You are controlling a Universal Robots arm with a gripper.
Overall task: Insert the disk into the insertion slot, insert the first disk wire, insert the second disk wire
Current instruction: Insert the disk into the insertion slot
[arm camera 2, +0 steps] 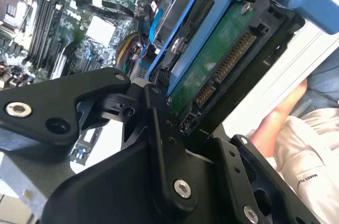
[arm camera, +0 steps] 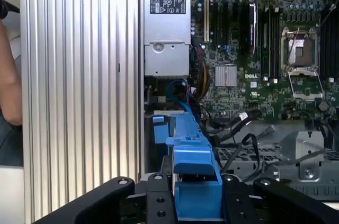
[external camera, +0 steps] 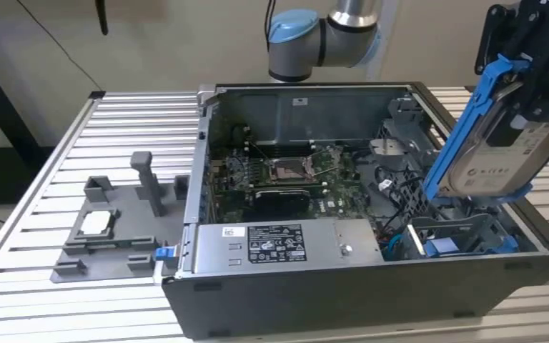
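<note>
My gripper [external camera: 527, 100] is shut on the disk [external camera: 503, 153], a silver-grey drive with a white label in a blue carrier frame [external camera: 457, 121]. It hangs tilted above the open computer case [external camera: 351, 293], at the exterior view's right. Its lower end is just over the insertion slot [external camera: 460, 236], a grey bay with a blue tab in the case's near right corner. In the second wrist view the disk's green circuit board [arm camera 2: 212, 70] and connector face the camera between the black fingers [arm camera 2: 159, 123]. The first wrist view looks down the carrier [arm camera: 193, 181] to the bay [arm camera: 159, 128]. A blue cable [arm camera: 177, 94] and black cables lie beside the bay.
Inside the case are a grey labelled power-supply box [external camera: 284, 246] and the motherboard [external camera: 284, 171]. A grey fixture [external camera: 112, 229] stands on the slatted table [external camera: 26, 271] at the exterior view's left. A person's arm [arm camera: 8, 75] is beside the table.
</note>
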